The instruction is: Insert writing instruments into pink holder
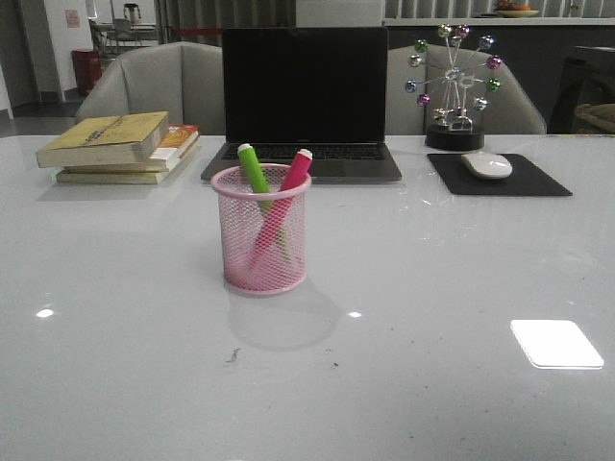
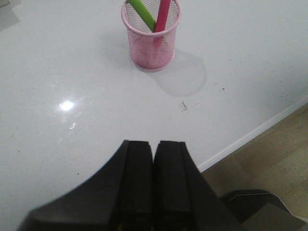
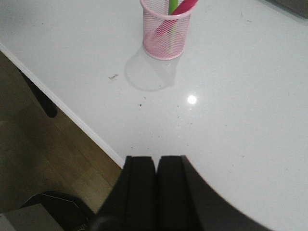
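Left gripper (image 2: 153,159) closed and empty, right gripper (image 3: 156,171) closed too, green marker (image 1: 254,170) and pink marker (image 1: 288,187) standing crossed in pink cup (image 1: 261,230)

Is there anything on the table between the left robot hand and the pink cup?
Only bare white table, the left wrist view shows, between the left gripper and pink cup.

An office: laptop (image 1: 306,101), mouse (image 1: 487,165) on pad, books (image 1: 120,146), chairs (image 1: 163,86) behind.
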Controlling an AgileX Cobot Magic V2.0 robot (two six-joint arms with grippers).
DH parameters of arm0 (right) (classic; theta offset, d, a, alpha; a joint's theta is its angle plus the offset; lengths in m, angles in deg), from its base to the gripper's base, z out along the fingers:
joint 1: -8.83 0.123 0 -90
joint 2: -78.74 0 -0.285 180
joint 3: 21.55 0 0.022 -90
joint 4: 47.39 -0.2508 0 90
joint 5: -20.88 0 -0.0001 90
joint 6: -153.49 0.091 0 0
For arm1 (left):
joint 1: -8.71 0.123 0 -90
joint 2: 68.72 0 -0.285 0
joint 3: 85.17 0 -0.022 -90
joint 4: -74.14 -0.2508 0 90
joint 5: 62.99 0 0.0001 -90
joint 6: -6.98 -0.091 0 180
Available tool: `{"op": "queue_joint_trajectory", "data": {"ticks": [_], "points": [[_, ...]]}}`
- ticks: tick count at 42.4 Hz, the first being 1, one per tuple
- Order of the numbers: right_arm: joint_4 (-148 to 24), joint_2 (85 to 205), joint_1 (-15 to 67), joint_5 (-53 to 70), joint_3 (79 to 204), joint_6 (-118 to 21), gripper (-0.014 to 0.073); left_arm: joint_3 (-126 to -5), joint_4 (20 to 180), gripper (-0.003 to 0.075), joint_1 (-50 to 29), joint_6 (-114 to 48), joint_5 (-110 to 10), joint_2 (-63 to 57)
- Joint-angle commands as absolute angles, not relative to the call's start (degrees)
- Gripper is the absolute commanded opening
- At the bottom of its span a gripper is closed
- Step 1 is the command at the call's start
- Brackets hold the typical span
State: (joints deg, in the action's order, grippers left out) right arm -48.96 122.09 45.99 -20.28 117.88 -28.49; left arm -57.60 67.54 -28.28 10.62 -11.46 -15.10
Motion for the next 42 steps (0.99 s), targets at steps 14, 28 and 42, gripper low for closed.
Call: {"op": "queue_joint_trajectory", "data": {"ticks": [14,28,42], "points": [[-48.34,122.39,45.99,-15.93,119.53,-29.08,0.0057,-36.95,68.54,0.0093,-9.22,10.07,-43.61,-37.15],[-48.34,122.39,45.99,-15.93,119.53,-29.08,0.0057,-9.36,75.65,0.0093,3.51,10.33,-67.7,-57.92],[-48.34,122.39,45.99,-15.93,119.53,-29.08,0.0057,-7.5,75.91,0.0093,6.12,10.33,-64.46,-62.21]]}}
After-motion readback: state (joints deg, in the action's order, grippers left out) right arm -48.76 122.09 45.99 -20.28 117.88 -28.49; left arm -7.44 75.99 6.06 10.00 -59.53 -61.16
